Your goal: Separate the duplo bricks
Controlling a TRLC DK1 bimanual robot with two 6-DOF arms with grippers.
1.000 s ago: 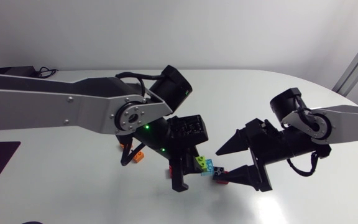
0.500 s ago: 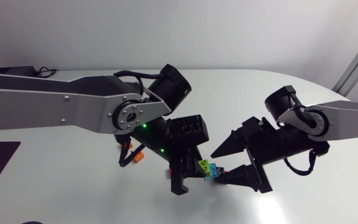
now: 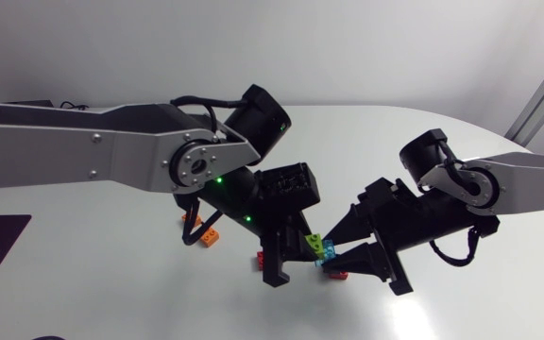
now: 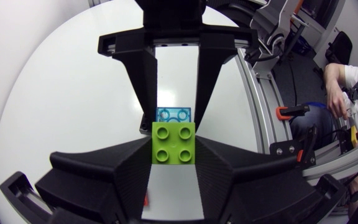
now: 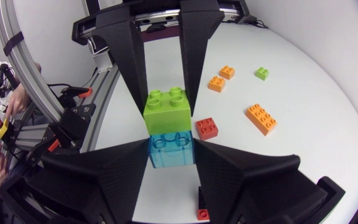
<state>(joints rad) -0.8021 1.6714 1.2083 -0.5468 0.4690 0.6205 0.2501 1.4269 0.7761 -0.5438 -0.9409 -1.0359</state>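
The head camera hangs above the table and looks down at a slant from well off, wide enough to hold the whole scene. The left wrist camera sits close behind the left gripper, facing the right gripper; the right wrist camera looks back the opposite way. All three views share the lime brick and blue brick between them

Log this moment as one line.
left jaws: shut on green brick | right jaws: shut on blue brick | state: joined, green atop blue | separation: not yet done
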